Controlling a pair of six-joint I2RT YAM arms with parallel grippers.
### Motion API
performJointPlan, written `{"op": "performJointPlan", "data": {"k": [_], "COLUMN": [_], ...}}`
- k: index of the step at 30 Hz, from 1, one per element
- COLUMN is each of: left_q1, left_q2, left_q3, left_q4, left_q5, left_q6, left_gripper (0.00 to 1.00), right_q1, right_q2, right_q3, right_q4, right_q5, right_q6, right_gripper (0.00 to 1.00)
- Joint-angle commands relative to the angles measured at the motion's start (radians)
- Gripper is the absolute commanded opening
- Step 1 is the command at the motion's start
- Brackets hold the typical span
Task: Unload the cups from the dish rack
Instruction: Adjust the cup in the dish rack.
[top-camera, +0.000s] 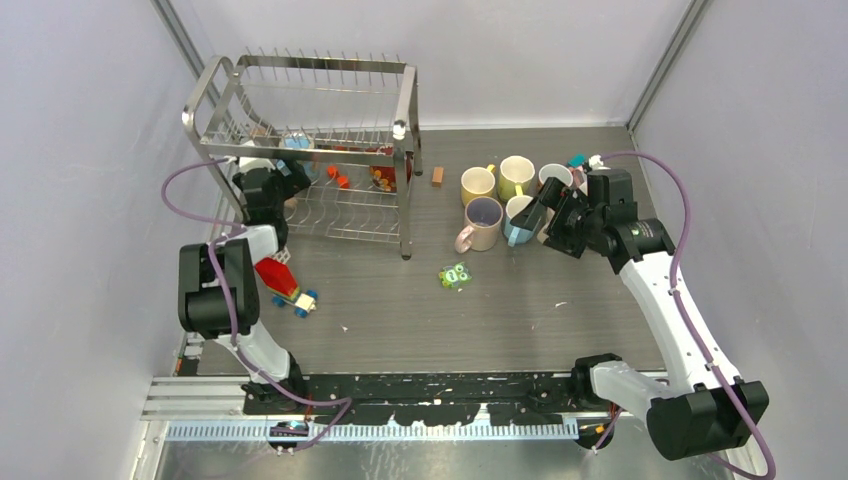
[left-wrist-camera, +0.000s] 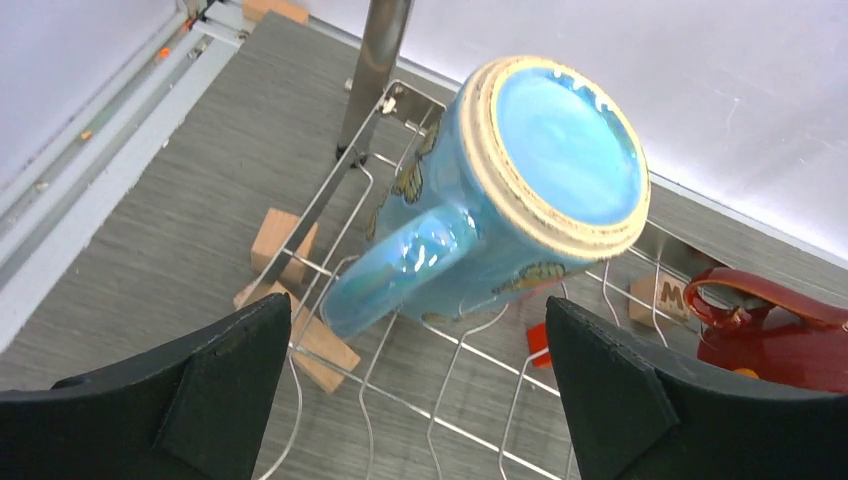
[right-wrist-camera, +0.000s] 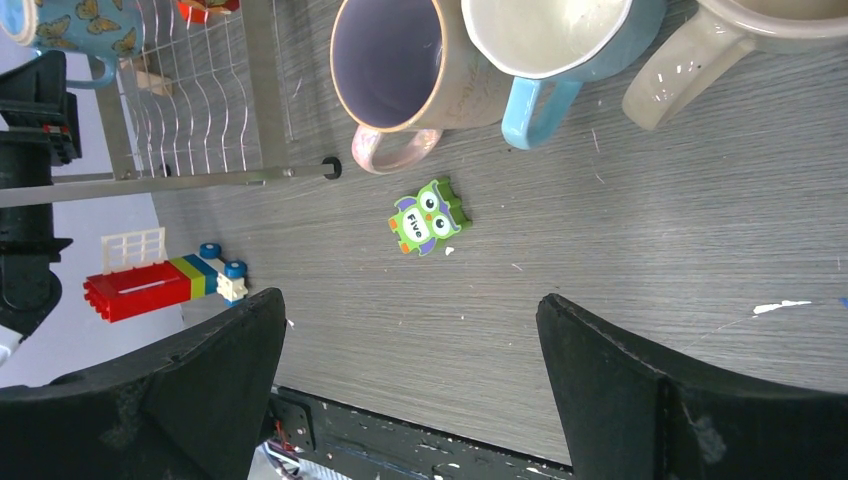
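Left gripper (left-wrist-camera: 420, 400) fingers spread wide, nothing held — one blue butterfly mug (left-wrist-camera: 500, 200) just beyond, tilted base-up on wires of dish rack (top-camera: 310, 65), upper left in top view. Six mugs (top-camera: 516, 175) clustered right of rack on table (top-camera: 520, 330); right gripper (right-wrist-camera: 410, 400) released, beside them. One green owl block (top-camera: 455, 275) just below gap between. Grey woodgrain table, pale walls (top-camera: 80, 200) three sides.

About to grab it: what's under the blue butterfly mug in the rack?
The blue mug lies tipped on the rack's wire shelf; wooden blocks sit below the wires near its handle. Its mouth faces away, unseen.
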Motion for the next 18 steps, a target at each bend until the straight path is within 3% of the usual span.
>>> {"op": "performJointPlan", "data": {"k": [1,11,18], "left_q1": [0.035,0.069,0.075], "left_q2": [0.041,0.113,0.145], "left_q3": [0.079,0.155,0.164], "left_q4": [0.053,0.033,0.051], "left_q5": [0.064,0.200,0.280], "left_q6": [0.049,0.079,0.026], "left_gripper": [1.00,0.99,0.89], "right_q1": [0.007,0.012,0.013], "right_q2": [-0.022,-0.023,-0.028], "right_q3": [0.005,-0.003,-0.014], "right_q4": [0.039,0.039,0.042], "right_q5": [-0.018,-0.015,-0.012], "right_q6": [-0.015,-0.021,-0.021], "right_gripper": [1.00,1.00,1.00]}}
